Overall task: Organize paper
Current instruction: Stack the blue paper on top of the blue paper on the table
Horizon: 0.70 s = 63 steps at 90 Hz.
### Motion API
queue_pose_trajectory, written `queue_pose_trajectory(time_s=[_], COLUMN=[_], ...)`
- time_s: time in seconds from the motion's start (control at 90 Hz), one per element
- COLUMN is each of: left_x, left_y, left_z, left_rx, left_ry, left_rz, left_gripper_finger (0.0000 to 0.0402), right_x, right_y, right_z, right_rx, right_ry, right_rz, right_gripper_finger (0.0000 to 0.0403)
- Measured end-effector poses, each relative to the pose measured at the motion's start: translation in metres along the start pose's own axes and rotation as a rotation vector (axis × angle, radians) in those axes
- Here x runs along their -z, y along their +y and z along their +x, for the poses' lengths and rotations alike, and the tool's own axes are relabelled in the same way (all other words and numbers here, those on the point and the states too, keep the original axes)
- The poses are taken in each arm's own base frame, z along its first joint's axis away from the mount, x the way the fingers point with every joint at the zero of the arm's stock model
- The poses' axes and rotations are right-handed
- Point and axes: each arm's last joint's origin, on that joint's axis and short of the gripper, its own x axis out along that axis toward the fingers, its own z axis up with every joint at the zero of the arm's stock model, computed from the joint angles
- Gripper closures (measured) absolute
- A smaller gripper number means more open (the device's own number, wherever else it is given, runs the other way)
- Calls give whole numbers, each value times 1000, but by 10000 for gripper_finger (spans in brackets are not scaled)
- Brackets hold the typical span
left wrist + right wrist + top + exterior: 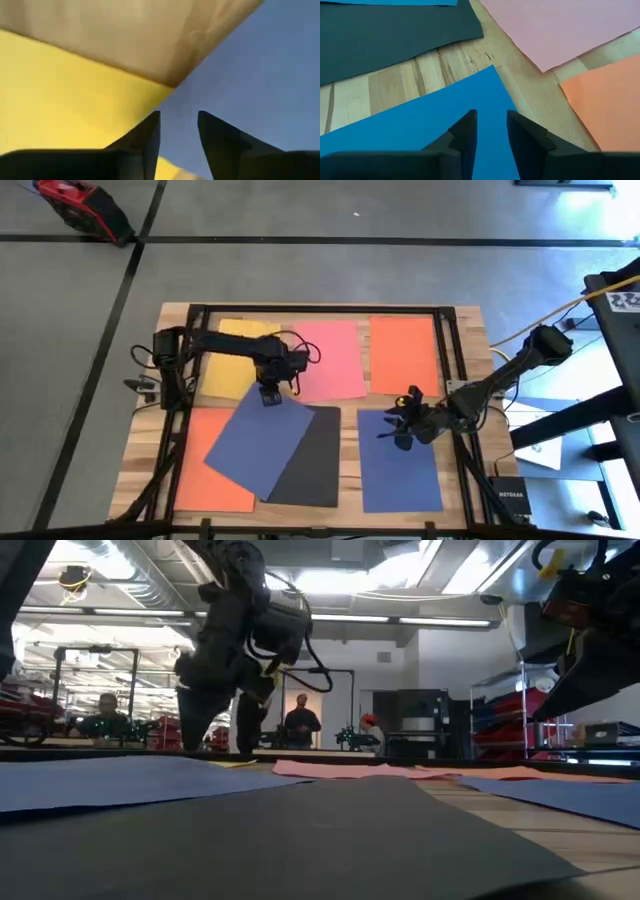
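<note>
From my remote station I saw seven flat sheets of coloured paper spread over the pale wooden tabletop [470, 380]. Nearest the front edge lay an orange rectangular sheet [205, 475] at the left corner; over it sat a tilted dark blue sheet [258, 442], which also overlapped a black sheet [312, 465] beside it; a second dark blue sheet [398, 465] lay apart on the right, square to the table. The right gripper [405, 420] hung over the far end of that second blue sheet, near its corner; its two dark fingers [465, 132] stood slightly parted with only blue paper showing in the narrow gap, grasping nothing that I could see. The left gripper [270, 393] was down at the far corner of the tilted blue sheet, where it met a yellow sheet [232, 360]; its fingers [145, 137] were likewise a little apart, their tips at the paper; whether they pinched the sheet I could not tell. Along the far side ran the yellow sheet, then a pink sheet [330, 358] a little apart from the yellow, then a second orange sheet [402, 355] lying apart on the right. Beyond the table, in the low view, people [300, 722] stood among the workshop benches.
</note>
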Motion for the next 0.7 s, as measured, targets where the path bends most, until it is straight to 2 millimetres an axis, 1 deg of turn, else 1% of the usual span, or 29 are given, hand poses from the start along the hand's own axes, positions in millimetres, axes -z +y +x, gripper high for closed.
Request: queue_pose_trajectory(time_s=[0.111,0.178,0.267,0.356,0.422,0.533,0.622,0.7], left_x=[8,12,13,12,7,-5,-14,-21], left_y=[-5,-6,-6,-2,1,3,0,-3], left_z=[-1,-1,-1,-1,-1,-1,-2,-4], left_rx=[72,96,97,95,71,30,36,10], left_ry=[81,118,137,130,79,-58,-155,-232], left_rz=[37,36,30,-16,-61,-102,-127,-165], left_gripper_finger=[349,362,361,344,329,308,303,308], right_x=[0,0,0,0,0,0,0,0], right_y=[0,0,0,0,0,0,0,0], right_z=[0,0,0,0,0,0,0,0], right_rx=[0,1,1,3,4,5,7,7], right_ry=[-1,-1,-2,-5,-5,-5,-6,-6], right_rz=[0,0,-1,-1,-1,-2,-2,-2], right_gripper_finger=[308,308,308,308,308,308,308,308])
